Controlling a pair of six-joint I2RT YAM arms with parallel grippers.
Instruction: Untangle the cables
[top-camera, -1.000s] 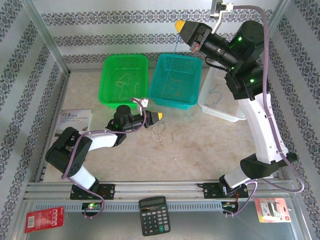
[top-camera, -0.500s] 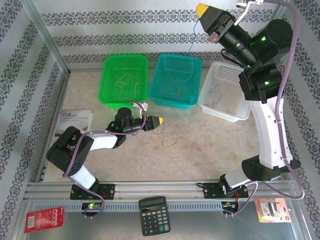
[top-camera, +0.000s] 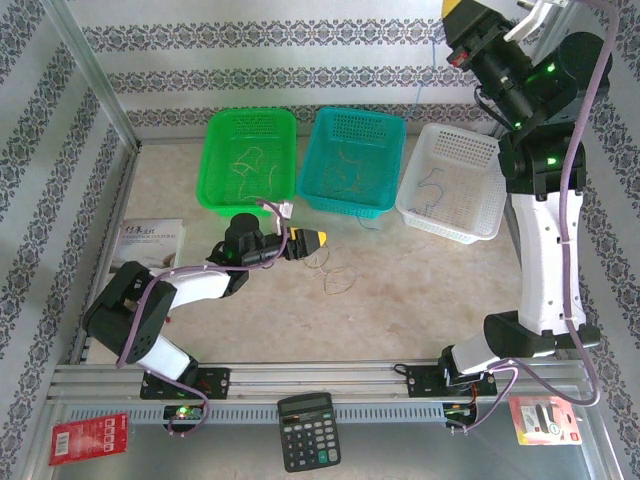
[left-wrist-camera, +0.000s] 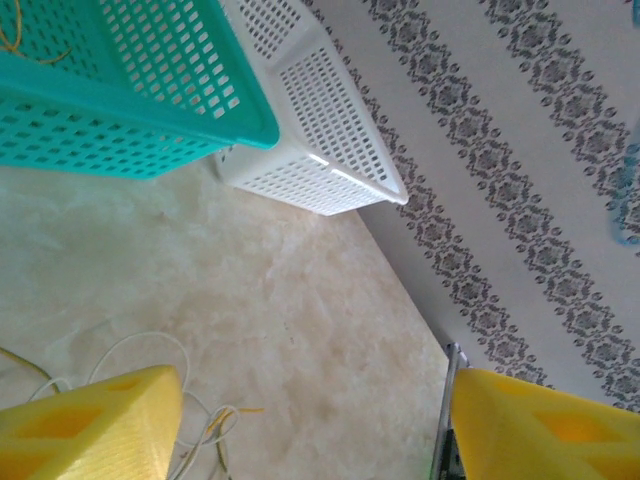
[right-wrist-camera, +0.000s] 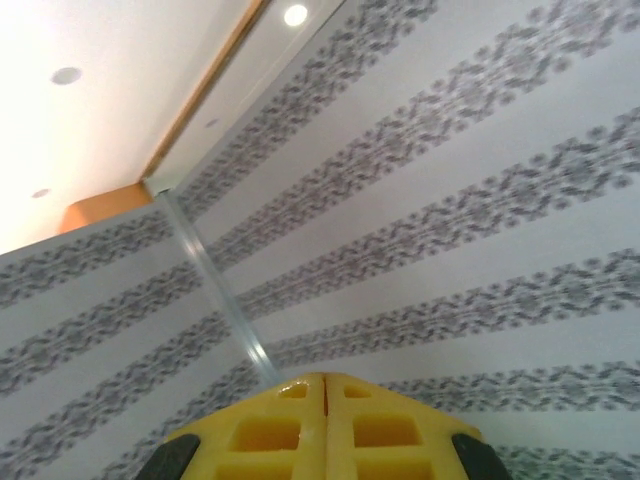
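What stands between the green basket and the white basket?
The teal basket stands between the green basket and the white basket, with thin cables lying in it; the top view shows this.

Row at back of surface (top-camera: 420, 290): left basket (top-camera: 213, 200), middle basket (top-camera: 345, 207), right basket (top-camera: 445, 228); cables (top-camera: 248, 160) inside each. More loose before middle basket. Booklet (top-camera: 150, 240) far left; calculator (top-camera: 308, 431) nearest edge.

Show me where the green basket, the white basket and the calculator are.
green basket (top-camera: 222, 203), top external view, on its near wall.
white basket (top-camera: 440, 226), top external view, on its near wall.
calculator (top-camera: 306, 436), top external view, on the middle of its keypad.
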